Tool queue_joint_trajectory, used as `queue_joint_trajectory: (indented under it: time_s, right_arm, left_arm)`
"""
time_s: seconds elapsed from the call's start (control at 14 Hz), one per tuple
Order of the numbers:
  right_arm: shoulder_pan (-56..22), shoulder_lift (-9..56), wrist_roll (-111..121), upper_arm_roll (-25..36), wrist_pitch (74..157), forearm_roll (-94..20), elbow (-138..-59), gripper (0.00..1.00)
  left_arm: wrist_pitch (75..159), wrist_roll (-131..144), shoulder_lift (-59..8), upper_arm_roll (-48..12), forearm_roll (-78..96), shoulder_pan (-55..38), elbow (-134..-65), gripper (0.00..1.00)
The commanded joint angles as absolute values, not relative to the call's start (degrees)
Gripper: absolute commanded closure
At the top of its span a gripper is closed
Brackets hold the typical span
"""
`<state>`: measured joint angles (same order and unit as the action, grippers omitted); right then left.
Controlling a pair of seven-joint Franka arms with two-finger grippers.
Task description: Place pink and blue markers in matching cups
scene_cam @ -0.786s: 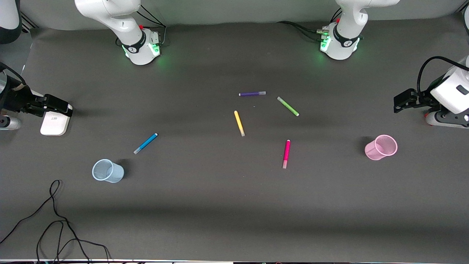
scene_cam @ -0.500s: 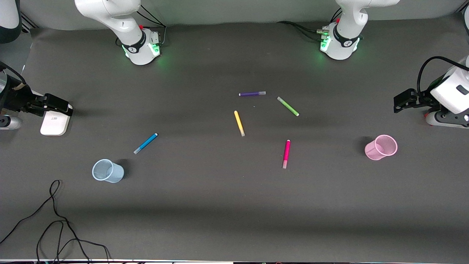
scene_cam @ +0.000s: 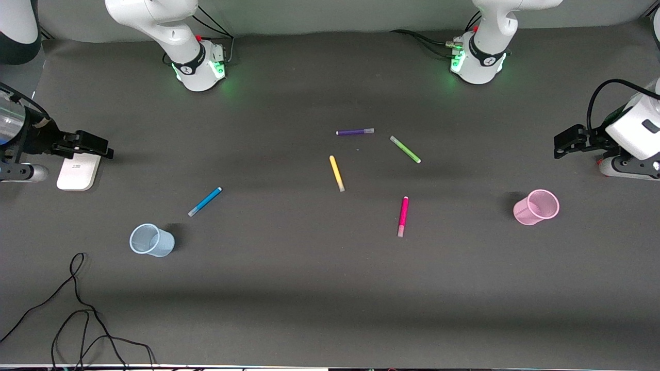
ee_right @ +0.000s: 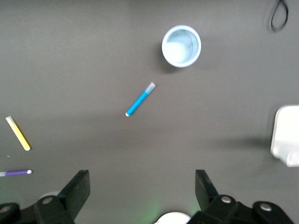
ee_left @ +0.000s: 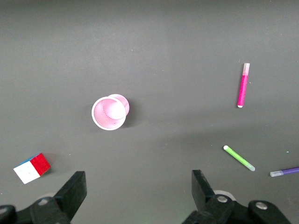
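Since 0.8 s ago my right gripper [scene_cam: 100, 147] has edged inward over the white pad [scene_cam: 77, 172], jaws spread, empty. Slim blue marker [scene_cam: 205, 201] lies flat on tabletop [scene_cam: 309, 288], just farther than translucent pale blue cup [scene_cam: 151, 240]. Magenta-pink marker [scene_cam: 402, 216] lies mid-table; pink mesh-textured cup [scene_cam: 536, 206] toward left arm's end. Left gripper [scene_cam: 567, 141] waits, open. Plan: descend square across blue barrel, mid-length.

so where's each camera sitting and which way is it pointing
Front view: high across the table, facing both bases; right hand and left hand sit at the table ends.
Left wrist view: looks down past the open left hand at the pink cup and pink marker.
Right wrist view: looks down past the open right hand at the blue cup and blue marker.
Shared: both wrist views show the purple marker.
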<state>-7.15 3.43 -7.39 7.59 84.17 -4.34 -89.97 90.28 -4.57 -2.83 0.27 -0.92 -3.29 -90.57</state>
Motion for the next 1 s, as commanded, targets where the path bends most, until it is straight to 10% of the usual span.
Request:
queue_joint_trajectory:
  time_s: [0.0, 0.43, 0.93]
  right_arm:
    - [-7.5, 5.7, -20.5, 8.0, 82.4, -9.4, -89.6, 0.0]
    - [-9.3, 12.0, -38.6, 7.7, 87.7, -10.8, -93.7, 0.01]
    - [-14.8, 15.6, -46.7, 8.1, 114.6, -11.1, -114.7, 0.0]
  left_arm:
    - [89.4, -5.2, -2.4, 0.8, -0.8, -4.0, -90.0, 0.0]
    - [89.4, -5.2, -2.4, 0.7, -0.8, -4.0, -89.6, 0.0]
    - [89.6, -4.0, -2.4, -6.1, -0.6, -5.3, -90.3, 0.0]
